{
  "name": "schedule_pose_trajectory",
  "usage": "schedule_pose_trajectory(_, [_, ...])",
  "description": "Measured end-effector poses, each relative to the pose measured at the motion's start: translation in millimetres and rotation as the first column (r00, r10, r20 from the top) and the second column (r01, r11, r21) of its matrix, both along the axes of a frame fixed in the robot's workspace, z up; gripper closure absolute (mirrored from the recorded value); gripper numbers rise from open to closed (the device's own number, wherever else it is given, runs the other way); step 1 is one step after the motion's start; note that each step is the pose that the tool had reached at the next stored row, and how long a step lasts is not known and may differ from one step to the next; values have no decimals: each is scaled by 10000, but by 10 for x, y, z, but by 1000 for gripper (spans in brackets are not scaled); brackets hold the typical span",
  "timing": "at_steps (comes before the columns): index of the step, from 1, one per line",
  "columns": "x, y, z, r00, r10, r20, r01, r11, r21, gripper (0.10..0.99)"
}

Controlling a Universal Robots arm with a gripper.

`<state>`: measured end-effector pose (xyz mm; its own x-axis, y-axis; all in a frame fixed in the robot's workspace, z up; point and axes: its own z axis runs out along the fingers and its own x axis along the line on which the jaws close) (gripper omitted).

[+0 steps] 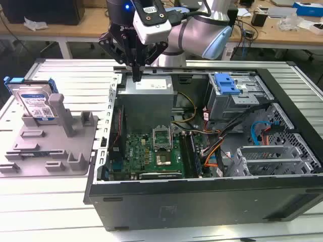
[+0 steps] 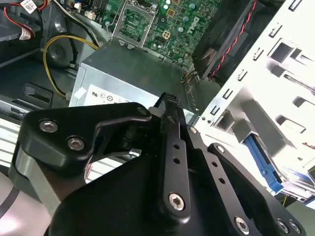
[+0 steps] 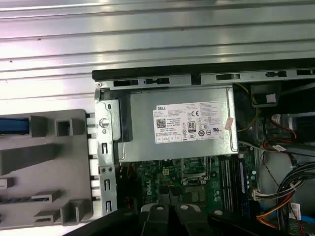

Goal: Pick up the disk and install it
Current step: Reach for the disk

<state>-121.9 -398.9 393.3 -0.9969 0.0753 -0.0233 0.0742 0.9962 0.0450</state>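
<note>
The tool, fingers pinched together on nothing, hangs just over the power supply. The disk stands in its holder at nine o'clock, well apart. Crossing low could clip the case wall; a closed approach could topple the disk.

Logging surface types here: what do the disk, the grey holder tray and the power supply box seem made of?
The disk: silver metal body with a paper-like label, in a glossy blue plastic frame. The holder tray: probably moulded plastic, matt and evenly grey with blocky ribs. The power supply box: dull bare sheet metal, folded at the edges.
</note>
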Motion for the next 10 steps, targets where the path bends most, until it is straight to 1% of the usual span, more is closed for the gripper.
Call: schedule_pose_trajectory(10, [0, 0, 0, 10000, 0, 1, 0, 10000, 0, 980])
